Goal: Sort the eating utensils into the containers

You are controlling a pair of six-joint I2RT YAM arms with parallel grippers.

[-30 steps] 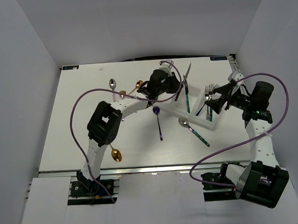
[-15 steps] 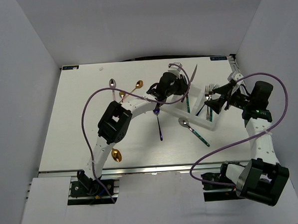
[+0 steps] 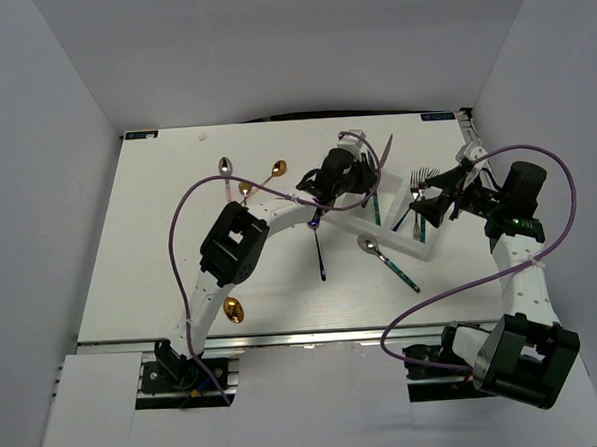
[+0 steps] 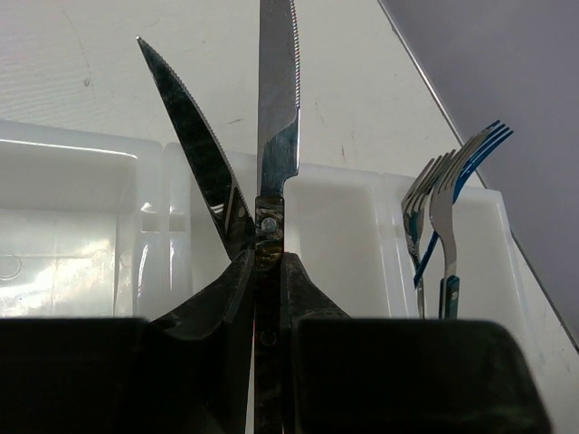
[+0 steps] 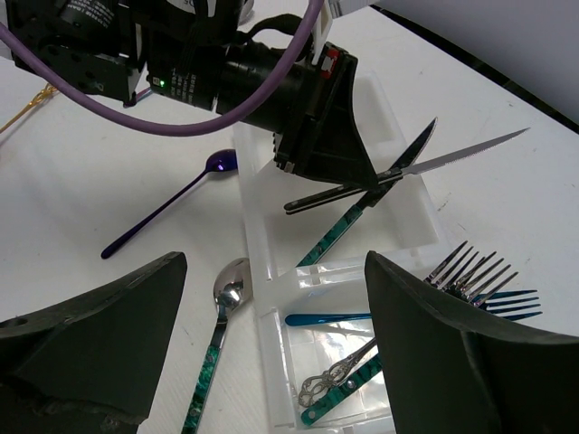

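My left gripper (image 3: 361, 175) (image 4: 269, 258) is shut on a silver knife (image 4: 277, 99) by its handle, and the blade sticks out over the white tray (image 3: 396, 213) (image 4: 344, 235). A second knife (image 5: 344, 231), green-handled, lies in the compartment below it. Three forks (image 4: 443, 203) (image 5: 475, 280) rest in the far right compartment. My right gripper (image 3: 424, 199) (image 5: 276, 262) hangs open and empty above the tray's right end. On the table lie a green-handled spoon (image 3: 386, 259) (image 5: 222, 307), a purple spoon (image 3: 318, 245) (image 5: 172, 203), a gold spoon (image 3: 233, 310) and three small spoons (image 3: 244, 181).
White walls close in the table on the left, back and right. Purple cables (image 3: 178, 220) loop from both arms above the table. The left arm's body (image 5: 181, 63) reaches across the middle of the table to the tray.
My left gripper has carried the knife a little to the right and down, over the tray, and is still moving. The right arm and the loose spoons have not moved.
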